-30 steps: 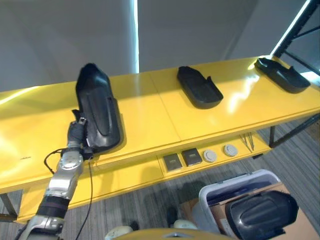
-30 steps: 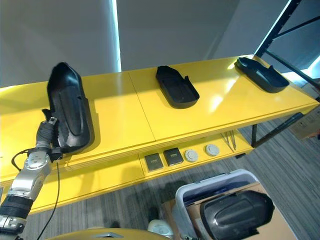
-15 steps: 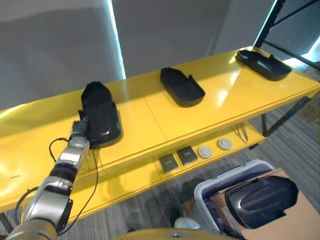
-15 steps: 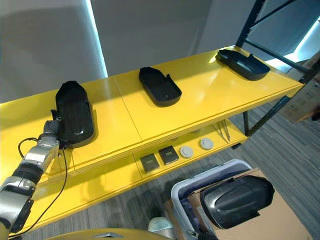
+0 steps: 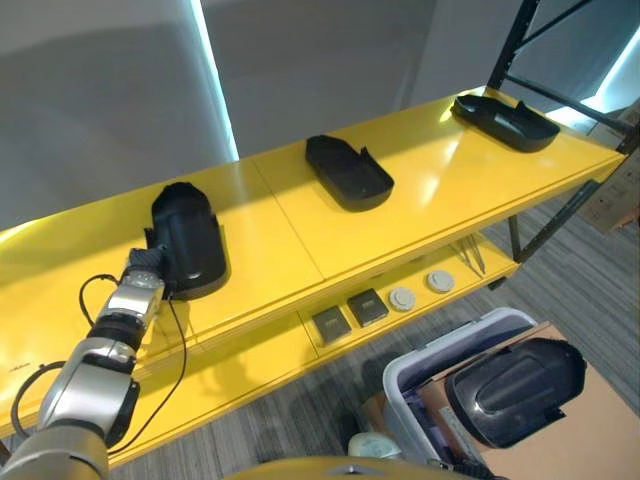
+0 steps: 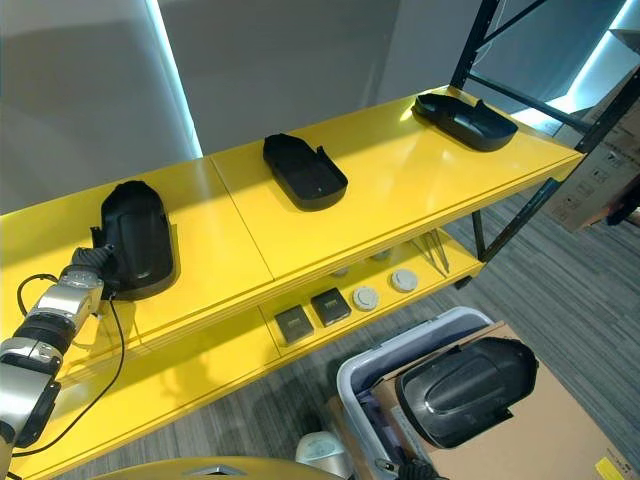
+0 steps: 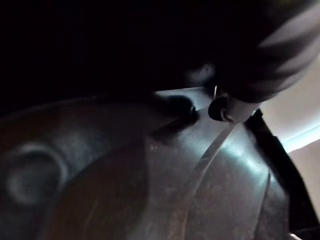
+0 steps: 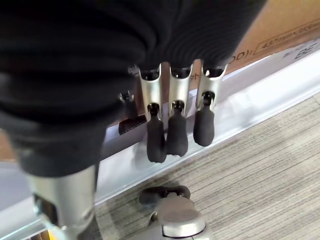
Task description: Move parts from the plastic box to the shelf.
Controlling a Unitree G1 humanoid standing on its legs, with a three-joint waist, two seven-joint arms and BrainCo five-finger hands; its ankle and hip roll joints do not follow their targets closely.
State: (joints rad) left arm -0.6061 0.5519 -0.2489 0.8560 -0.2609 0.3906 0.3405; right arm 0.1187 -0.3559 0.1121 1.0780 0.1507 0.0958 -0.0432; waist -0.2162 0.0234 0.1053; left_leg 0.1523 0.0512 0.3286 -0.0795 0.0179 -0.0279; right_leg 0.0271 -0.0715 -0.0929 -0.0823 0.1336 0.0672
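A black moulded part [image 5: 187, 240] lies on the yellow shelf [image 5: 420, 215] at the left of the eye views, hollow side up, its near end touching the left hand [image 5: 147, 262]. In the left wrist view the glossy shell of the part [image 7: 200, 190] is seen from very close, with one dark-tipped finger [image 7: 220, 107] resting at its edge; whether the hand is clasped round the rim or merely laid against it cannot be told. Two more parts are set on the shelf: one at upper centre [image 5: 348, 172], one at the upper right [image 5: 503, 121], well apart from each other. A further part [image 5: 515, 390] sits in the plastic box [image 5: 430, 375] at the lower right, on the carpeted floor [image 5: 590, 290].

The parts are judged to be thin, stiff plastic shells: light for their bulk, smooth and likely slippery on the curved back. A hold is best taken at the rim or a side wall, where a thumb can be hooked over the edge, not on the domed surface.

The right hand [image 8: 172, 125] hangs beside the box wall with fingers straight and relaxed, holding nothing.
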